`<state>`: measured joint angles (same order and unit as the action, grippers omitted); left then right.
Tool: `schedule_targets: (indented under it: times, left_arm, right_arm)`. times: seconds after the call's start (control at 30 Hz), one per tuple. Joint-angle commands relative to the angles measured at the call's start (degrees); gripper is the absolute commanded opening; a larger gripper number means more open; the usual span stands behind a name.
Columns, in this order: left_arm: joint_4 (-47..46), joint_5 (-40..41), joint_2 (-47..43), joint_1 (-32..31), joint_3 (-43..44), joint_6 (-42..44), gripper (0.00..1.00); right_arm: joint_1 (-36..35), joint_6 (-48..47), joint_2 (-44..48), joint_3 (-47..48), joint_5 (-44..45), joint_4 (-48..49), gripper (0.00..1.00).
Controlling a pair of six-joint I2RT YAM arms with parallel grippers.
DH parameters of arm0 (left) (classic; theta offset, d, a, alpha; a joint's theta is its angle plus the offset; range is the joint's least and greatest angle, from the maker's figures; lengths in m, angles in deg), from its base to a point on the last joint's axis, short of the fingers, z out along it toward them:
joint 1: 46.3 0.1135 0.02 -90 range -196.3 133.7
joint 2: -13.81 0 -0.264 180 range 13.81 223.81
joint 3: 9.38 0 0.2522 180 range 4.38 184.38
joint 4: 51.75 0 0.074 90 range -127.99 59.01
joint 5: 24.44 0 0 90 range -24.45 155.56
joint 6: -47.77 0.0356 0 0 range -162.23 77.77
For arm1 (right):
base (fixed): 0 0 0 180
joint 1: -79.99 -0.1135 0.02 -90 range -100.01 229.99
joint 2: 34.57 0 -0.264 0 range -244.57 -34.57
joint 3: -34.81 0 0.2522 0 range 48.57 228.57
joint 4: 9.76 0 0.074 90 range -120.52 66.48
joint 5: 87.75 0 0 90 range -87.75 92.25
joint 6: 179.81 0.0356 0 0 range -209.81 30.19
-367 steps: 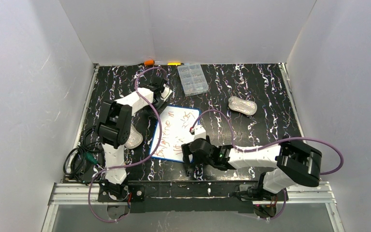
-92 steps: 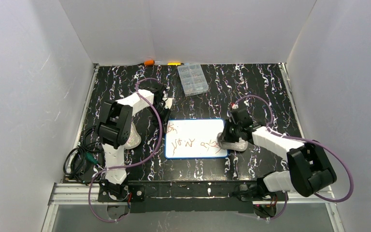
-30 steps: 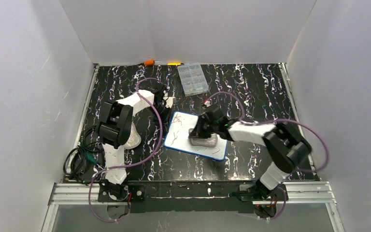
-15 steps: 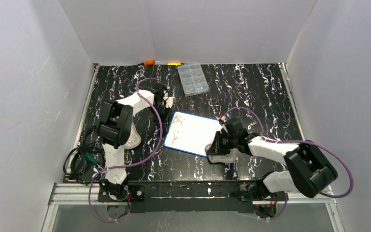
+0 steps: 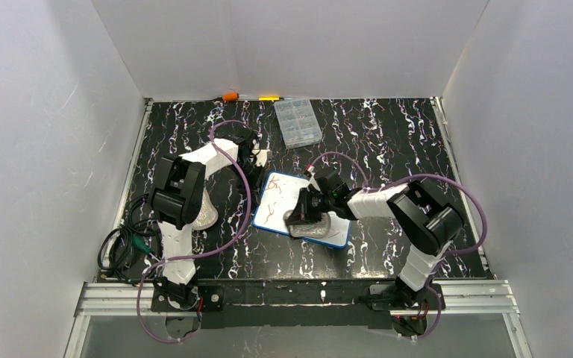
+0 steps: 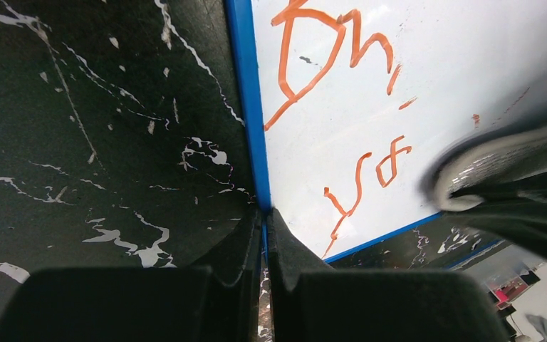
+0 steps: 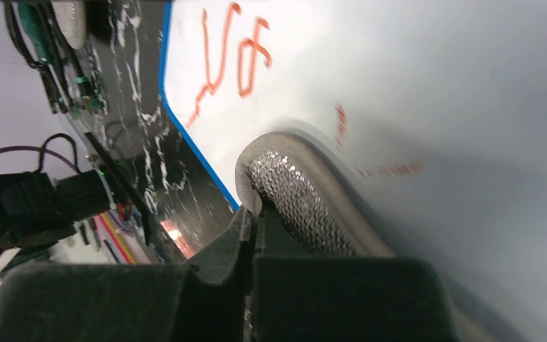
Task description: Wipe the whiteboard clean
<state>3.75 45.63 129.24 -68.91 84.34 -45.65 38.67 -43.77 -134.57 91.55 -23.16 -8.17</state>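
The wiping step is in hand. The whiteboard (image 5: 287, 195) is laid in the middle of the table (image 5: 388, 142), its left edge pinched in the left gripper (image 6: 263, 217). A mesh sponge (image 7: 295, 196) is clamped in the right gripper (image 7: 253, 211) and pressed on the board toward 6 o'clock. Toward 9 o'clock orange marks (image 5: 270, 207) are seen, so the sponge is probably to be pushed there next, pressed flat.

Blue-rimmed whiteboard (image 5: 280, 203), flat, slightly skewed, orange scribbles at left.
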Motion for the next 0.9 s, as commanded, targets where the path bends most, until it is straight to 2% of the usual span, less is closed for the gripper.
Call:
schedule_targets:
  times: [0.0,0.13,0.2,0.33,0.5,0.63,0.87]
  left_arm:
    - [0.70,3.99,3.36,-1.26,-1.57,2.14,0.00]
    - [0.72,4.37,3.15,-1.15,-1.72,2.32,0.00]
    - [0.72,4.29,3.25,-1.16,-1.66,2.28,0.00]
    - [0.72,4.21,3.51,-1.12,-1.35,2.13,0.00]
    - [0.80,3.93,3.48,-1.12,-1.36,2.27,0.00]
    - [0.85,3.43,3.76,-1.20,-1.36,2.46,0.00]
    - [1.39,3.67,4.34,-1.73,-0.63,2.62,0.00]
  right_arm:
    - [3.50,-6.92,9.93,-7.19,7.86,-11.89,0.01]
    - [8.67,-10.12,24.01,-17.03,8.92,-21.27,0.01]
    - [10.24,-11.08,31.77,-19.04,10.21,-25.95,0.01]
    - [11.43,-12.30,37.46,-20.01,12.20,-31.29,0.01]
    - [11.44,-10.95,31.31,-21.19,11.09,-26.15,0.01]
    - [10.89,-7.28,25.72,-21.45,8.75,-16.28,0.01]
    - [5.98,-1.52,12.39,-13.76,4.94,-0.46,0.01]
